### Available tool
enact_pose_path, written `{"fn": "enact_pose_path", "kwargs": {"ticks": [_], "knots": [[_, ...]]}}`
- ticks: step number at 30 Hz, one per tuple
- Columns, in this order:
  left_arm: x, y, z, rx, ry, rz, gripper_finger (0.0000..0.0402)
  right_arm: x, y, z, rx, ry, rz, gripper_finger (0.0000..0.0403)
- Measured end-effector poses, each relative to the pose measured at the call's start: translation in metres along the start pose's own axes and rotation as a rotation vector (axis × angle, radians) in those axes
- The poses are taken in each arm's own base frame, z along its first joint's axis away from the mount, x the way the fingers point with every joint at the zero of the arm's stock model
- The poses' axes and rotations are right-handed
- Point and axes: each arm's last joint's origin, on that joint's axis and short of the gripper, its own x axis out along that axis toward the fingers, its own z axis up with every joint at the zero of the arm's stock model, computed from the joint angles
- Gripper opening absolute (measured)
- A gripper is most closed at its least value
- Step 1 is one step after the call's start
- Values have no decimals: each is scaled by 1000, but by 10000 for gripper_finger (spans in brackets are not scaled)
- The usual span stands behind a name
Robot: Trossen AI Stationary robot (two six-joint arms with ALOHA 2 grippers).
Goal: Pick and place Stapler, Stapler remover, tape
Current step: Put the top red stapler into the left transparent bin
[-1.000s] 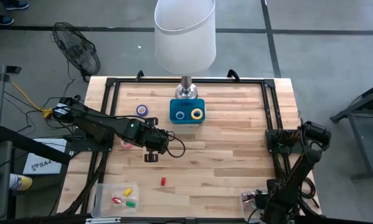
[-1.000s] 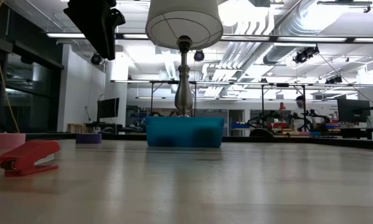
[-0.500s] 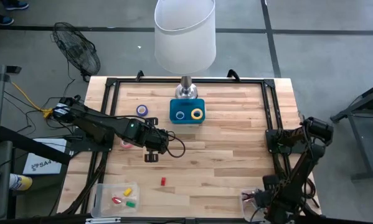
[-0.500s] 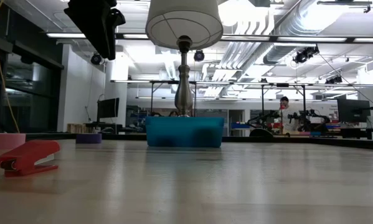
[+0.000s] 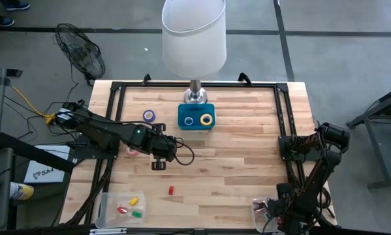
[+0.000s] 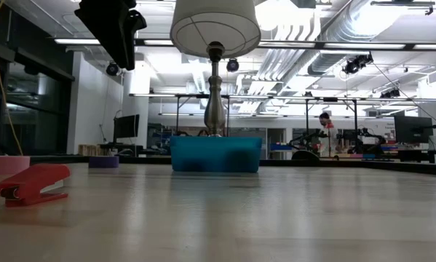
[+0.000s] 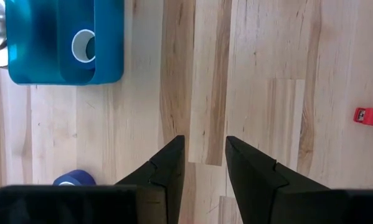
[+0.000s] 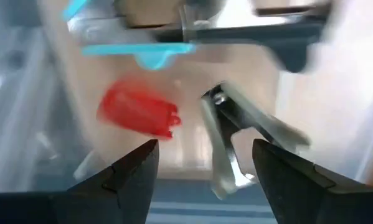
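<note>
Left gripper [image 5: 158,163] hangs above mid-table, left of centre, fingers [image 7: 167,171] parted by a narrow gap with only bare table [image 5: 247,156] planks showing between them, so it holds nothing. The stapler [image 5: 170,190], small and red, lies on the wood closer to the table's near edge than the gripper and slightly to the right of it, apart from everything else. In the low view the stapler [image 6: 34,182] sits flat on the boards with the left arm's dark gripper high overhead. In the left wrist view the stapler [image 7: 368,116] shows only at the frame's edge, well off the fingers' centre line. Its long axis seems to run along the line on which the fingers close (partly cut off, so not certain), and if so the wrist likely needs a turn to close across the narrow width. The blue tray [image 5: 196,116] stands at the lamp's [image 5: 194,39] foot, on the far side of the gripper from the stapler, and already holds two tape rolls, a blue one [image 5: 188,120] and a yellow one [image 5: 207,119]. A purple roll [image 5: 149,115] rests on the wood just left of the tray. The left arm is by far the nearer to the stapler. The right gripper [image 8: 202,174] is at the near right corner with its fingers wide apart and empty, over a clear bin where metal claws [image 8: 236,137], probably the stapler remover, lie beside a red piece [image 8: 139,115].
</note>
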Motion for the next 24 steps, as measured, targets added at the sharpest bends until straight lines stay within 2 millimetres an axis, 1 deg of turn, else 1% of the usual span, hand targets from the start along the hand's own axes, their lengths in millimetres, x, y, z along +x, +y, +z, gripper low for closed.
{"fn": "enact_pose_path", "kwargs": {"ticks": [2,6,9,13,17,20,22,24], "knots": [[0,0,0,0,0,0,113,-1,-2,0,28,-5,-17,252],[0,0,0,0,1,-3,113,-5,1,0,12,-7,37,252],[0,0,0,1,3,-3,113,-15,2,-1,2,-25,95,252],[0,0,0,1,3,-3,113,-27,-1,-4,15,-56,108,252],[0,0,0,1,4,-8,113,-36,-1,-3,113,-52,183,252],[0,-1,0,1,8,-22,113,-40,7,-1,209,-27,292,252],[0,-1,0,0,8,-24,113,-41,13,1,294,-18,349,252],[0,-1,0,0,7,-24,113,-40,15,2,398,-1,366,252]]}}
